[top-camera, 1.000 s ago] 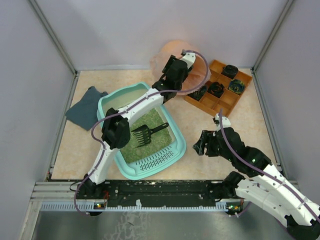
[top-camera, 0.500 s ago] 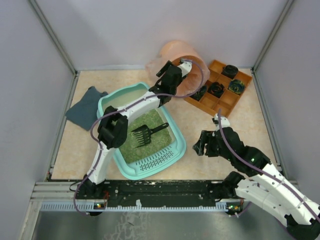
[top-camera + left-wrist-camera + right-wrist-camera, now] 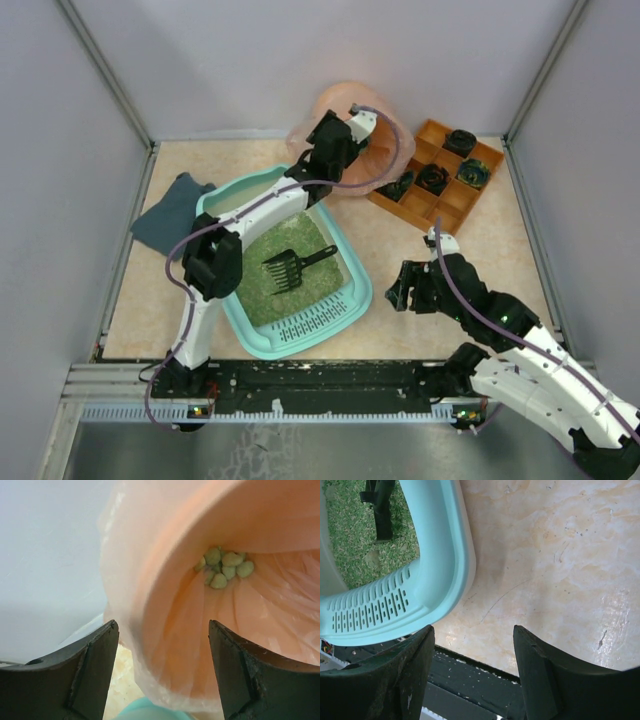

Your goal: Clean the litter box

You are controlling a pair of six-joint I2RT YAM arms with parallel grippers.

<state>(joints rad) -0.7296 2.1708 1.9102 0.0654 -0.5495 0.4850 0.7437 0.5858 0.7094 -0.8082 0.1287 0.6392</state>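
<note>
The teal litter box (image 3: 222, 196) holds green litter, with its slotted ledge (image 3: 310, 322) at the near end. A black scoop (image 3: 290, 268) lies on the litter. My left gripper (image 3: 318, 152) is open at the left rim of the peach-lined round bin (image 3: 372, 122). In the left wrist view my gripper (image 3: 162, 626) straddles the bin's rim (image 3: 145, 610) without closing on it, and several green clumps (image 3: 225, 565) lie inside. My right gripper (image 3: 400, 290) is open and empty, well above the floor right of the box. The right wrist view (image 3: 472, 630) shows the box's corner (image 3: 445, 565) and ledge (image 3: 370, 612).
An orange compartmented tray (image 3: 462, 205) with dark items stands at the back right, beside the bin. A grey-blue cloth (image 3: 170, 215) lies left of the litter box. Grey walls close in three sides. A black rail (image 3: 320, 378) runs along the near edge.
My left gripper has swung left along the bin's front, from its middle to its left rim, and the bin has tipped into fuller view. The right arm and the scoop have not moved.
</note>
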